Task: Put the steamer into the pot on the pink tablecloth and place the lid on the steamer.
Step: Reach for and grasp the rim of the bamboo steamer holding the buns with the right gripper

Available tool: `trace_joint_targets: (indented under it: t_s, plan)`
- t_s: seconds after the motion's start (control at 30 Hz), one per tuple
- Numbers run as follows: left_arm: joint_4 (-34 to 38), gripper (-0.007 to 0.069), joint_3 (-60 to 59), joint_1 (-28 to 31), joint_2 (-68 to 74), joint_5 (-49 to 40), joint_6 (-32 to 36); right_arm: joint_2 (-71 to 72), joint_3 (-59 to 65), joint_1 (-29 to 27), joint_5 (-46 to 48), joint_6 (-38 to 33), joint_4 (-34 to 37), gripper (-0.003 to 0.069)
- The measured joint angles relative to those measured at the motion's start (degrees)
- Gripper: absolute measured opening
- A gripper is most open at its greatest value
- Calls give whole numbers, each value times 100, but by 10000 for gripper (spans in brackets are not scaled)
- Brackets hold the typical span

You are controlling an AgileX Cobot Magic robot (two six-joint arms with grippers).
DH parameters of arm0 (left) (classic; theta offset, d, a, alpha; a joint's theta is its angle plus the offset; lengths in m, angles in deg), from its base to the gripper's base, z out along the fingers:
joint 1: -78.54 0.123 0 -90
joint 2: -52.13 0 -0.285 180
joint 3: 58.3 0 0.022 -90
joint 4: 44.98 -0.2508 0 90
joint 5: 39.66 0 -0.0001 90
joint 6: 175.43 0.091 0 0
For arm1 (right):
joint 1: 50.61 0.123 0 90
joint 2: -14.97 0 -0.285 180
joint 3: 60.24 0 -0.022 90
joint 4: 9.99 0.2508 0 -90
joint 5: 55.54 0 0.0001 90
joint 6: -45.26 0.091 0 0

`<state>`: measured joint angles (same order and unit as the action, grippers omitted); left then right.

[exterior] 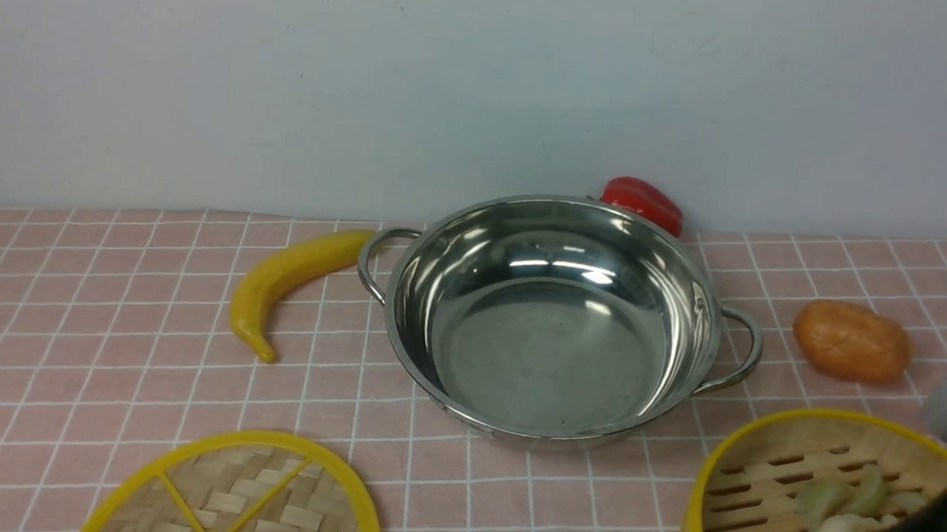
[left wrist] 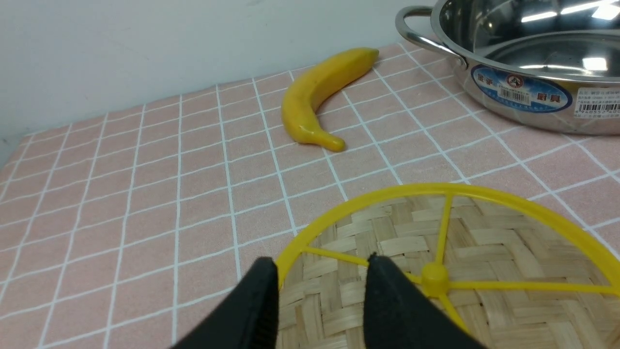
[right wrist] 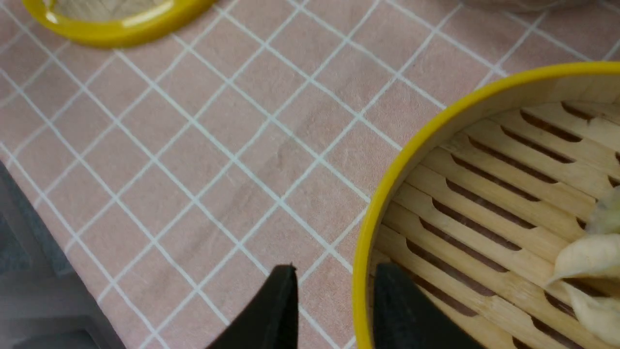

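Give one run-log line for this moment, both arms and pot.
left fingers: open, clear of lid rim | right fingers: open astride steamer rim | pot: empty

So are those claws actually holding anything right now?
Nothing yet. The left gripper hovers clear of the yellow rim of the lid, and the right gripper straddles the rim of the steamer; both have their jaws open.

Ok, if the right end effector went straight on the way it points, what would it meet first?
Likely the steamer: its yellow wall lines up with the gap of the right end effector, though depth is unclear.
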<state>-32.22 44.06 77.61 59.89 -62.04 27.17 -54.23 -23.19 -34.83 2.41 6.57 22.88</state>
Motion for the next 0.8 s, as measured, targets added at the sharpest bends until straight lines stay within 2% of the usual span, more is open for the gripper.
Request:
trace_joint_targets:
  t_s: [0.1,0.13,0.27,0.33,0.37,0.43,0.53,0.8]
  plan:
    - [0,243,0,0,0,0,0,-739,-567,474,69,537,-589,240]
    - [0,243,0,0,0,0,0,-780,-601,505,76,577,-589,240]
    - [0,243,0,0,0,0,0,-1655,-1201,1149,199,2003,-1507,240]
    - [0,243,0,0,0,0,0,-1793,-1248,1208,199,2396,-1668,240]
    - [0,243,0,0,0,0,0,-1984,-1275,1243,199,2911,-1882,240]
    - [0,243,0,0,0,0,0,-2212,-1282,1260,217,3444,-2028,240]
    - [0,243,0,0,0,0,0,-2454,-1282,1264,237,3695,-2004,240]
    - [0,243,0,0,0,0,0,-2505,-1293,1266,73,3772,-1474,240]
